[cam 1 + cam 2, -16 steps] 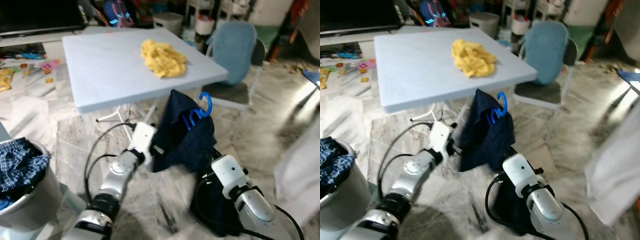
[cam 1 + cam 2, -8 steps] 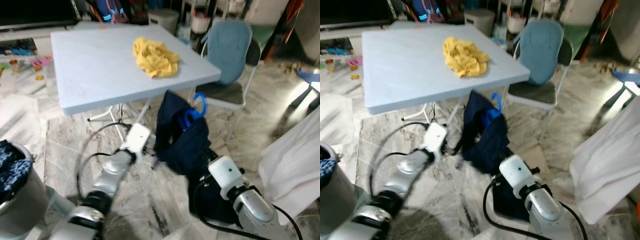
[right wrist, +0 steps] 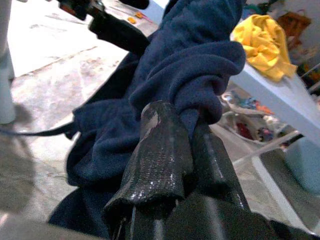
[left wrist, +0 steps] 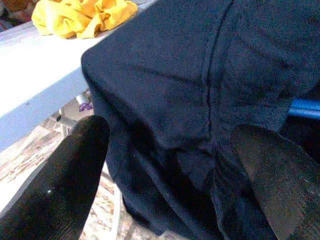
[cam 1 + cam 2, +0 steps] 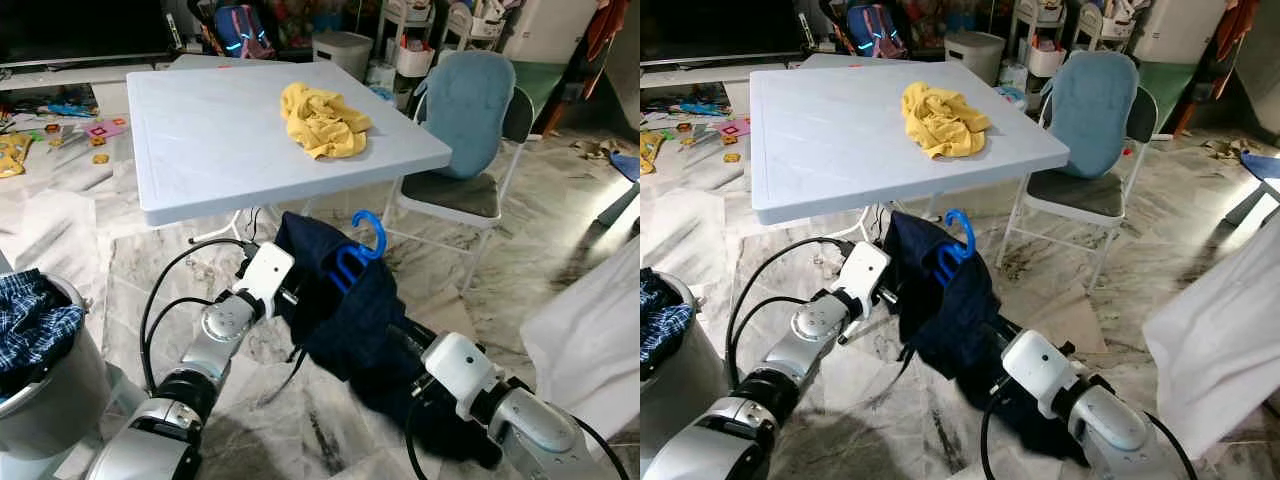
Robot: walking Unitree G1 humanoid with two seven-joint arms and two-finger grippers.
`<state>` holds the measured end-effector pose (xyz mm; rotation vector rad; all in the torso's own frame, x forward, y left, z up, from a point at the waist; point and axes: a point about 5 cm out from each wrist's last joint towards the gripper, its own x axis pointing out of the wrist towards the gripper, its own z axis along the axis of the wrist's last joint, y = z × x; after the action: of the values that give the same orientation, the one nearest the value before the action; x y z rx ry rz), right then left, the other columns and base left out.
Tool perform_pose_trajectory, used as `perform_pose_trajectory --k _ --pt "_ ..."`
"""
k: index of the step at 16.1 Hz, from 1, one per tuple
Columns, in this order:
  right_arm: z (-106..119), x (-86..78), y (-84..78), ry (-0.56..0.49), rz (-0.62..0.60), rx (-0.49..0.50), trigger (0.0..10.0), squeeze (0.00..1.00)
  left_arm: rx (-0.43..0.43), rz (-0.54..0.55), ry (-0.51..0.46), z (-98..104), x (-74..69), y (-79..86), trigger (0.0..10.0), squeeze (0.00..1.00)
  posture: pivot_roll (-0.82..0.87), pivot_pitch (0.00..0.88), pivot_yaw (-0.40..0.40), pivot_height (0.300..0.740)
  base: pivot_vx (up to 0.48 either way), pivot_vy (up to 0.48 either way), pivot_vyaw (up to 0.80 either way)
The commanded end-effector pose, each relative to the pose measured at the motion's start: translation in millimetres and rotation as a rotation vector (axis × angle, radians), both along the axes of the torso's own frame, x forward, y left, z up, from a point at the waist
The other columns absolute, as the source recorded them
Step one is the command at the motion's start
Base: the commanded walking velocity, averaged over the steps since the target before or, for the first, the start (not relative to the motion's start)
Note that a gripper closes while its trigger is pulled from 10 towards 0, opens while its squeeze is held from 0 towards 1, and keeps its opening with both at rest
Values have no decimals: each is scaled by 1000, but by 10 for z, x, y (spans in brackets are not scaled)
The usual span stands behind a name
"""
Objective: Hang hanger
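Below the pale blue table (image 5: pixel 200 150), a navy garment (image 5: pixel 345 310) drapes over a blue hanger (image 5: pixel 362 240), held between both arms above the marble floor (image 5: pixel 120 270). Pinched tight on a fold of that cloth is the right gripper (image 3: pixel 175 145); the left gripper (image 4: pixel 165 165) sits spread wide with the fabric between its fingers (image 4: pixel 75 170). No readable writing shows. A yellow cloth (image 5: pixel 322 118) lies on the table.
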<state>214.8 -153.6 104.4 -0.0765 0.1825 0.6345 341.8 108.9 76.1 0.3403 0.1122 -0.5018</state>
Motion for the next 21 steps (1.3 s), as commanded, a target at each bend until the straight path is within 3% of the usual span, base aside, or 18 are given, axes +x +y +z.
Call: perform_pose_trajectory --k 1,7,8,9,10,15,18,21 --pt "181 -28 58 -47 71 38 10000 0 -7 -4 -27 73 53 -56 10000 0 33 0 -73 740 0 0 0" --pt "327 -175 55 30 173 132 10000 0 -34 -2 -44 93 65 -135 10000 0 16 0 -73 740 0 0 0" --pt "343 -194 58 40 184 141 10000 0 -34 1 -45 94 68 -138 9373 0 15 0 -73 740 0 0 0" --pt "372 -255 79 63 225 158 10000 0 -46 19 -39 93 76 -138 1333 0 9 0 -73 740 0 0 0" --pt "384 -302 95 82 256 164 10000 0 -57 29 -35 93 80 -137 0 0 8 0 -73 740 0 0 0" --pt "385 -511 72 164 346 140 10000 0 -21 93 -50 91 108 6 0 0 6 0 -77 740 0 0 0" --pt "361 -500 -79 183 288 73 10000 0 -17 117 -53 109 131 81 0 0 4 0 -73 740 0 0 0" --pt "341 -421 -238 163 214 -25 10000 0 -38 64 -28 91 114 31 0 0 -2 0 -70 740 0 0 0"
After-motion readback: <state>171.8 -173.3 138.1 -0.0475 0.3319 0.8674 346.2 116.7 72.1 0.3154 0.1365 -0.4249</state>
